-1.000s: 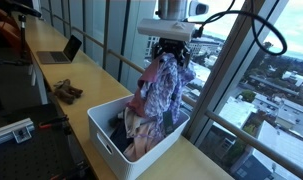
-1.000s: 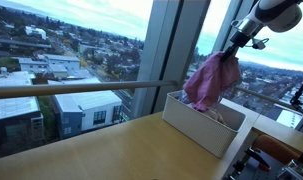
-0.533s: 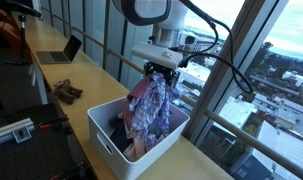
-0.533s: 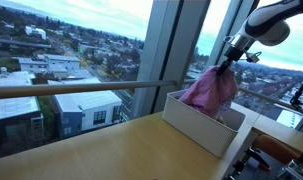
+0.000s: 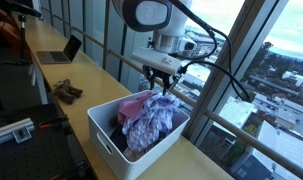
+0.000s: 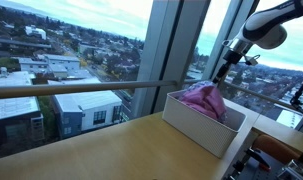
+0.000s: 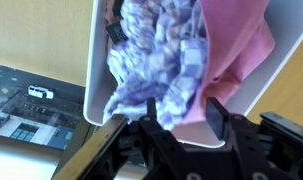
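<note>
Pincer with its jaws apart and clamped on nothing that I can see, hanging just above the white bin at the window end of the wooden counter. In the wrist view the pincer enters from the bottom edge, and its dark fingers stand on either side of the heaped cloth without pinching it. The checked purple-and-white garment lies slumped inside the bin, towards its right and near side. A pink garment lies touching it on the left and far side, with a little dark cloth beneath both. From the wrist, the checked garment fills the middle of the bin and the pink garment lies inside the right rim. In an exterior view the pink garment mounds above the bin wall, and the pincer is just above it. I judge the step in hand to be the drop-off, with the cloth resting in the bin and free of the jaws. My next move calls for a straight rise with the jaws kept apart, so that no fold snags on a finger. Further left along the counter are a brown object and an open laptop, both well apart from the bin. I can read no brand, label or writing in any view.
</note>
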Robot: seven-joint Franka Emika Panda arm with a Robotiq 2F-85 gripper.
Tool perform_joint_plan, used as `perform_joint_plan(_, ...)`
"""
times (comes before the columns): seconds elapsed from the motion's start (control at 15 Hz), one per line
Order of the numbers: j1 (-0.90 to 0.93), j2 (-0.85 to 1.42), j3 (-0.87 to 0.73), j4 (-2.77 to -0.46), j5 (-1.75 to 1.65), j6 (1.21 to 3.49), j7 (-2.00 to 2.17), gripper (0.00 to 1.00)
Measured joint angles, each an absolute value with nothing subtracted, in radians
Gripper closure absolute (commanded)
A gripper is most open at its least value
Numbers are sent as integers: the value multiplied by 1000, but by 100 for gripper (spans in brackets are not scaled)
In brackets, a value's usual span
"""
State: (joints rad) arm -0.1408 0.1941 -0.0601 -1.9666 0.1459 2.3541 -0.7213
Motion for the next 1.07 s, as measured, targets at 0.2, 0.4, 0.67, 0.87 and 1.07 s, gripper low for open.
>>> perform_joint_plan(0.2,-114,132,-25,-1993,141,2355,-714,0)
perform_joint_plan(0.4,-49,58,22,-2065,141,2356,-699,0)
perform_joint_plan(0.67,55,27,97,-2213,144,2391,-663,0)
perform_joint_plan(0.87,131,50,160,-2308,145,2454,-623,0)
perform_joint_plan(1.07,198,104,228,-2347,146,2510,-576,0)
